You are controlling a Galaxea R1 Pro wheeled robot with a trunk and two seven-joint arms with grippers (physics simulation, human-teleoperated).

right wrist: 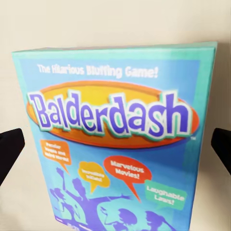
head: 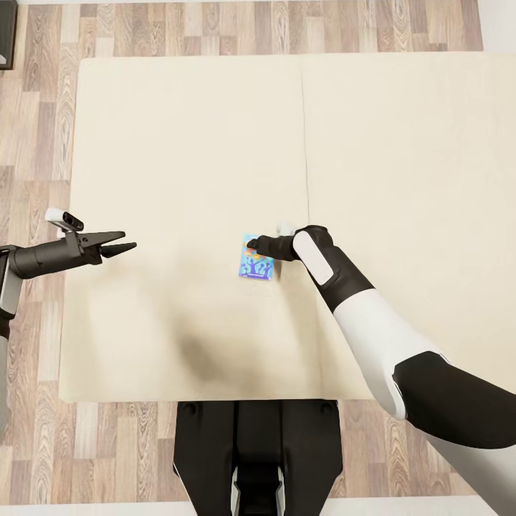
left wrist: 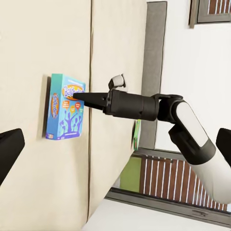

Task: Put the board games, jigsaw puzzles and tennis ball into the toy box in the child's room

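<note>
The blue Balderdash board game (head: 256,266) lies flat on the cream bed (head: 179,143), close to the seam line (head: 307,165) that runs down the mattress, and well away from every edge of the bed. The right tool (head: 251,245) is low over the top end of the box, and in the right wrist view its two dark fingertips (right wrist: 9,151) stand wide apart, one on each side of the box, so it is open and holds nothing yet. The left tool (head: 123,247) is off to the side near the left edge of the bed, well apart from the box; its fingers look spread a little, and it holds nothing. Here is what could go wrong, I think. The box is flat and thin, and the mattress is soft, so if the fingers close too high they may only scrape the lid and slip off. If they push down too hard, the box may sink into the bed or slide away. A pinch on just one corner could let the box tip and fall when it is lifted. There is lots of open bed all around the box, so the arm has room to move. The wooden floor (head: 43,143) is far from the box, so a small slide would not drop it off the bed.
</note>
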